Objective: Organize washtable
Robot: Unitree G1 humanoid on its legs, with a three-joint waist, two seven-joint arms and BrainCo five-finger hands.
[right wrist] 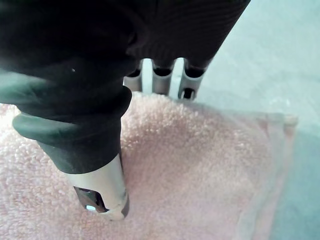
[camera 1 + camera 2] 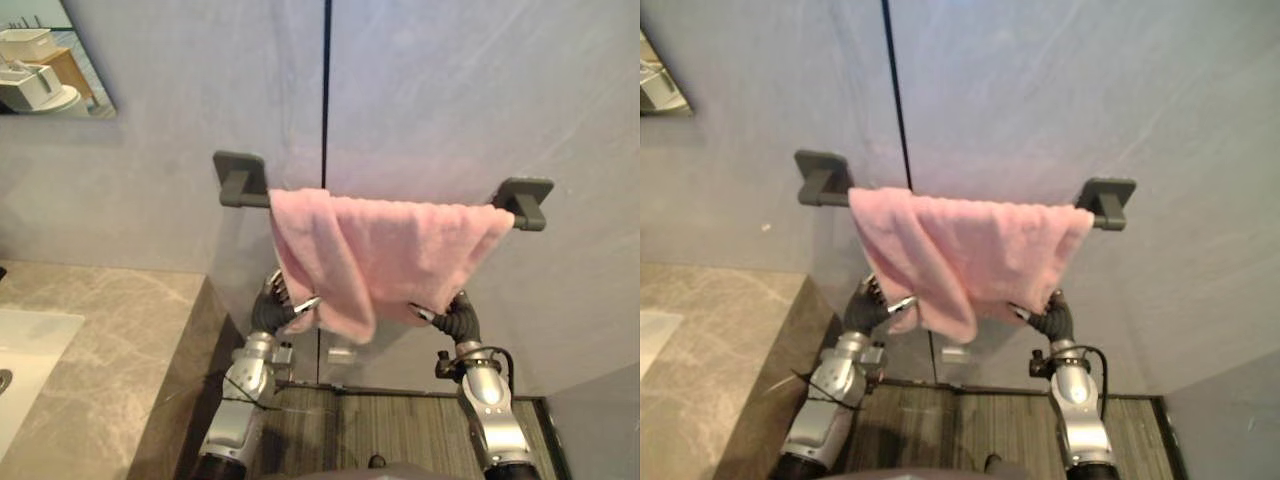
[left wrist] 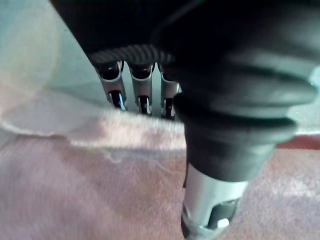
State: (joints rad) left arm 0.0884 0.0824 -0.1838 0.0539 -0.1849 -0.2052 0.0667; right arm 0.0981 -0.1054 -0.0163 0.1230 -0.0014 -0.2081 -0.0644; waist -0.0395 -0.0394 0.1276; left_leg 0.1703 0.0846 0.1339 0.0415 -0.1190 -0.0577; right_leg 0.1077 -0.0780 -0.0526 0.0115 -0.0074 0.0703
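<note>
A pink towel (image 2: 390,250) hangs bunched over a dark wall rail, between its left bracket (image 2: 240,178) and right bracket (image 2: 525,200). My left hand (image 2: 272,310) is raised to the towel's lower left edge. In the left wrist view its fingers (image 3: 141,85) go behind the towel (image 3: 100,190) while the thumb (image 3: 210,200) lies on the front, letting go of the cloth. My right hand (image 2: 462,318) is letting go of the lower right edge the same way, with fingers (image 1: 162,75) behind the towel (image 1: 200,170) and the thumb (image 1: 100,190) on its front.
A marbled stone counter (image 2: 110,340) with a white sink (image 2: 25,360) stands at the left, close to my left arm. A mirror (image 2: 50,55) hangs at the upper left. Below the towel is a small wall socket (image 2: 342,353) and striped flooring (image 2: 380,430).
</note>
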